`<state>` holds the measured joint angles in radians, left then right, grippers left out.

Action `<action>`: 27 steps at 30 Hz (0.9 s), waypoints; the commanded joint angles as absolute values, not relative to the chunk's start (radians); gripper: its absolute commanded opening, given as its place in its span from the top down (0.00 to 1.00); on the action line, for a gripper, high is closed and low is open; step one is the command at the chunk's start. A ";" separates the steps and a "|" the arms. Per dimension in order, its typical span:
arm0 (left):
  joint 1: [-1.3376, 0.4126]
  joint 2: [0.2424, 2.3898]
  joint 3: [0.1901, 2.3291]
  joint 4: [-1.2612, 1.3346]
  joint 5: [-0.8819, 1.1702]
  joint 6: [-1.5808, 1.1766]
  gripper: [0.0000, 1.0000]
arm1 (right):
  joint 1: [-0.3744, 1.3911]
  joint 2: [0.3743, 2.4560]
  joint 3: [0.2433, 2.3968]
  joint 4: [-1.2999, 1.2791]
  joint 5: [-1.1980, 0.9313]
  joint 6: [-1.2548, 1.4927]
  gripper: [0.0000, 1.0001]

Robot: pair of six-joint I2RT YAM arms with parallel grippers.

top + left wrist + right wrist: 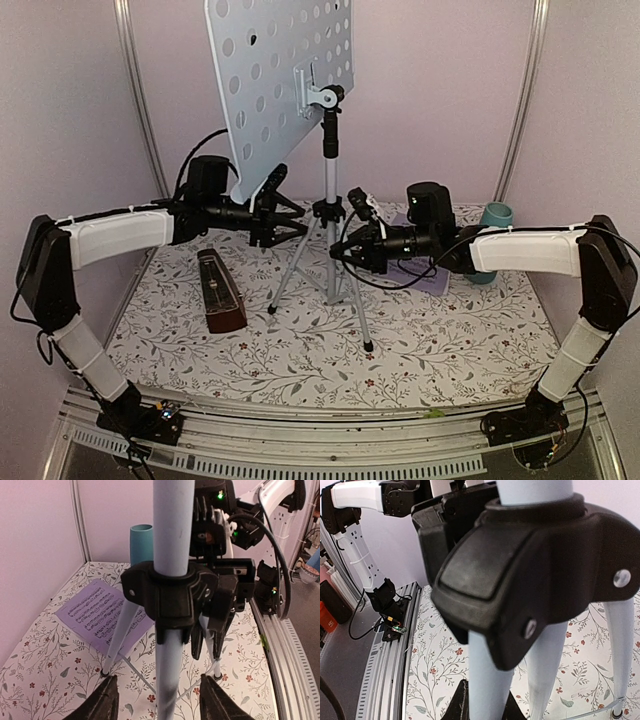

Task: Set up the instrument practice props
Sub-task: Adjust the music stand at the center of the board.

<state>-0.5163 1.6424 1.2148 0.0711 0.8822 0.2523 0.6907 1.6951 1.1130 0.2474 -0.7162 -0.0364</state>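
Music stand (172,530) pole runs upright through mid-frame, black collar (170,597) around it, silver legs splaying down to the floral table (45,680). Left pincer (160,702) open, fingertips (105,700) either side of the pole, not touching it. Sheet music (95,612) lies flat near the table's walled corner, teal cup (141,545) upright behind.

No word, brand or number can be read. The sheet-music page (95,615) on the table (40,680) bears printed staves of notes; any lettering there is too small to tell.
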 commanded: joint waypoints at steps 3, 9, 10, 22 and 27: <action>-0.576 1.702 1.246 0.018 0.825 0.269 0.47 | 0.672 1.746 1.098 0.240 -0.620 -0.269 1.00; -0.596 1.713 1.252 0.018 0.804 0.270 0.54 | 0.672 1.742 1.101 0.227 -0.610 -0.270 1.00; -0.598 1.714 1.252 0.018 0.797 0.269 0.57 | 0.672 1.740 1.101 0.226 -0.607 -0.270 1.00; -0.625 1.670 1.185 0.132 0.675 0.232 1.00 | 0.672 1.718 1.128 0.165 -0.538 -0.241 0.90; -0.643 1.615 1.119 0.227 0.517 0.182 1.00 | 0.672 1.688 1.131 0.152 -0.463 -0.221 0.62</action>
<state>-0.6178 1.6760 1.1667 0.1253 0.6537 0.2268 0.6888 1.6928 1.1347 0.1955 -0.6201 -0.1276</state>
